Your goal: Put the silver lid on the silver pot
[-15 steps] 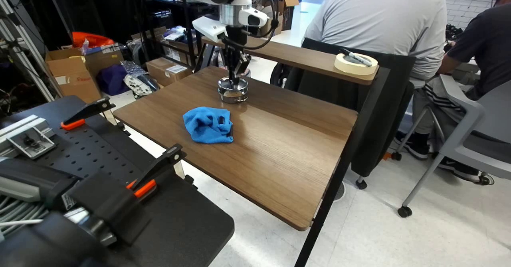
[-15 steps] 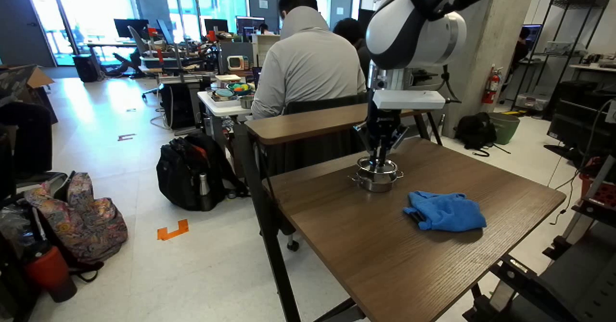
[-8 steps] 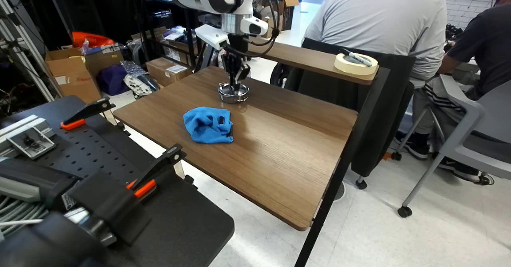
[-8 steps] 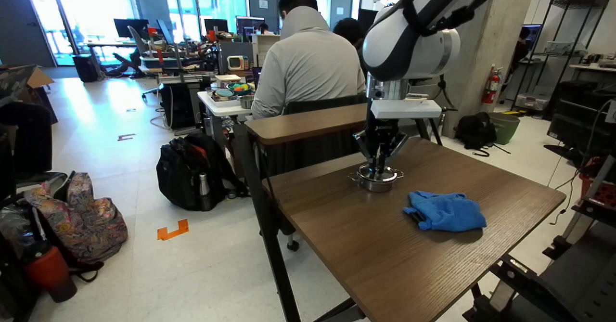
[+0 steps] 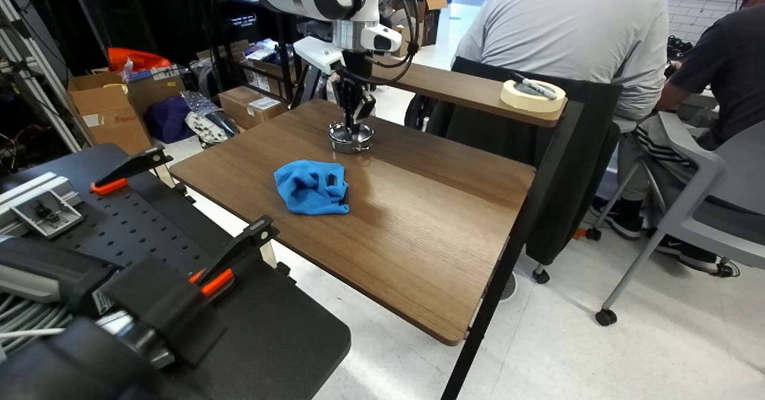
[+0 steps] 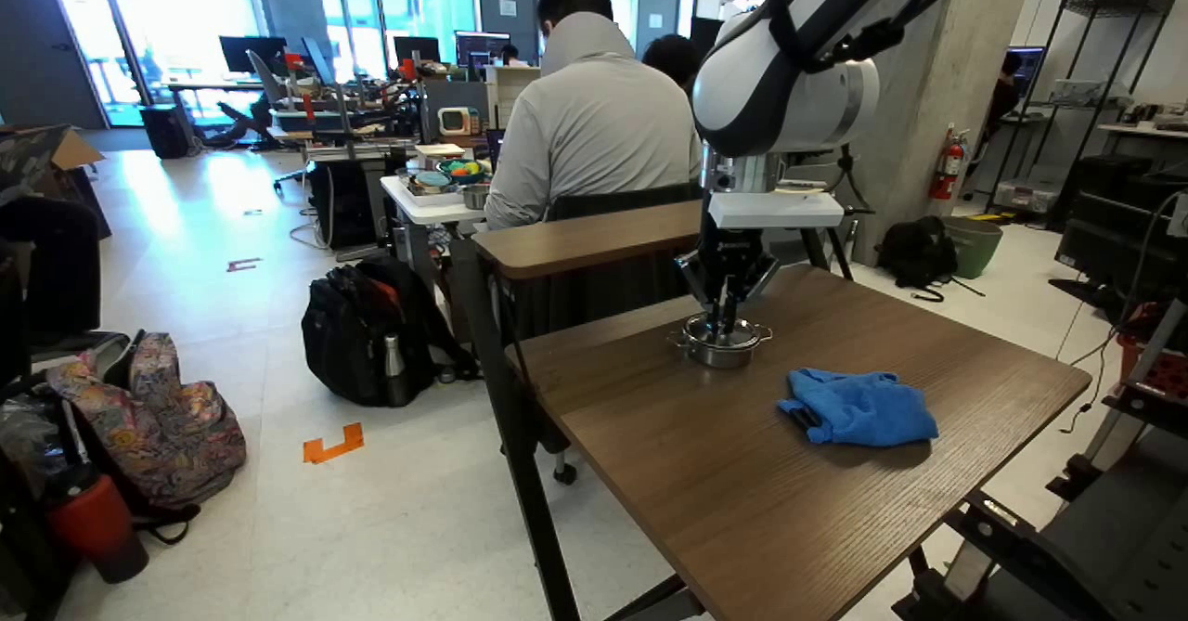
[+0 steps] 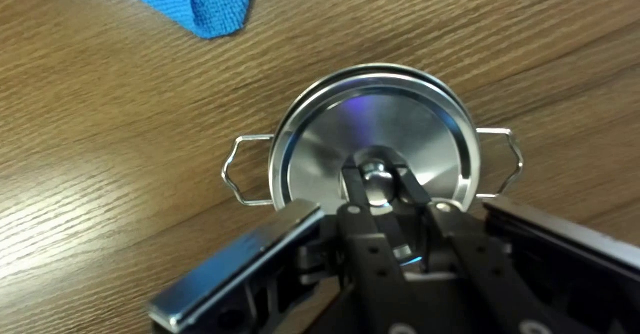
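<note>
Going across from the left in an exterior view: red bottle (image 6: 93, 523) on the floor (image 6: 278, 537), right next to a flowery backpack (image 6: 148, 426), then a patch of orange tape (image 6: 334, 445) and a black backpack (image 6: 357, 338) with a metal flask (image 6: 393, 370) at its side. Next there's a person in a light grey top (image 6: 603, 138), back turned to us, sitting on the far side of the raised shelf (image 6: 594, 236) of a wooden table (image 6: 742, 491).

Then the main thing. The silver pot (image 6: 722, 356) stands upright on the table, near the shelf side, and the silver lid (image 7: 377, 127) is on top of it, covering the opening. The gripper (image 6: 721, 324) points straight down over the middle, and the wrist view shows its fingers (image 7: 356, 186) on both sides of the lid's round knob (image 7: 378, 184), pinching it. Lid looks pretty level. A thin crescent of the pot's rim (image 7: 377, 66) peeks out past it at the top of the wrist view, and I can't tell if the lid is seated all the way down. The pot's wire handles (image 7: 224, 173) stick out, one per side. The robot arm (image 6: 789, 83) hangs above, white and black.

Further right, a crumpled blue cloth (image 6: 858, 407) lies near the pot but not touching it. Way in the background: red fire extinguisher (image 6: 949, 168) by a concrete pillar (image 6: 965, 73), then a green bin (image 6: 972, 248).
</note>
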You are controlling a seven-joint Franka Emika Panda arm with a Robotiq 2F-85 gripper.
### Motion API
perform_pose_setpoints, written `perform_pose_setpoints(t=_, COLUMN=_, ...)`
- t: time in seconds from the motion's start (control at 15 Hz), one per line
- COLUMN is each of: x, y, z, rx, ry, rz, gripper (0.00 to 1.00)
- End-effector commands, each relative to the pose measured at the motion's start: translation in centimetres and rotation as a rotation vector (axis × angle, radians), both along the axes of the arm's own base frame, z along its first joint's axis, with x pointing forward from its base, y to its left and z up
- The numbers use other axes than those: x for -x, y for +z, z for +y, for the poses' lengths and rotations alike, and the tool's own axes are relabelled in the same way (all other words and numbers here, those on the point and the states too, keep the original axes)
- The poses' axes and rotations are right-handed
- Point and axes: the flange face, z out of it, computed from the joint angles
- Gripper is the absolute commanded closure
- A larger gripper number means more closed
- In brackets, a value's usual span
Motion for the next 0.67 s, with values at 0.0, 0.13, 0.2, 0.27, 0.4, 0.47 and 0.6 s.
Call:
perform_pose_setpoints(t=0.0, x=-0.39, y=-0.64, z=0.74, rx=0.001, ry=0.005, rz=0.025, gripper=0.95)
perform_pose_setpoints(t=0.13, x=-0.23, y=-0.91, z=1.00, rx=0.006, ry=0.011, rz=0.030, gripper=0.95)
perform_pose_setpoints(t=0.2, x=-0.16, y=-0.98, z=1.09, rx=0.006, ry=0.013, rz=0.034, gripper=0.70)
perform_pose_setpoints(t=0.27, x=-0.08, y=-1.08, z=1.17, rx=0.005, ry=0.014, rz=0.041, gripper=0.53)
perform_pose_setpoints(t=0.4, x=0.06, y=-1.21, z=1.25, rx=0.008, ry=0.010, rz=0.051, gripper=0.39)
perform_pose_setpoints(t=0.47, x=0.15, y=-1.24, z=1.31, rx=0.009, ry=0.009, rz=0.060, gripper=0.33)
perform_pose_setpoints(t=0.6, x=0.28, y=-1.12, z=1.39, rx=0.009, ry=0.009, rz=0.070, gripper=0.18)
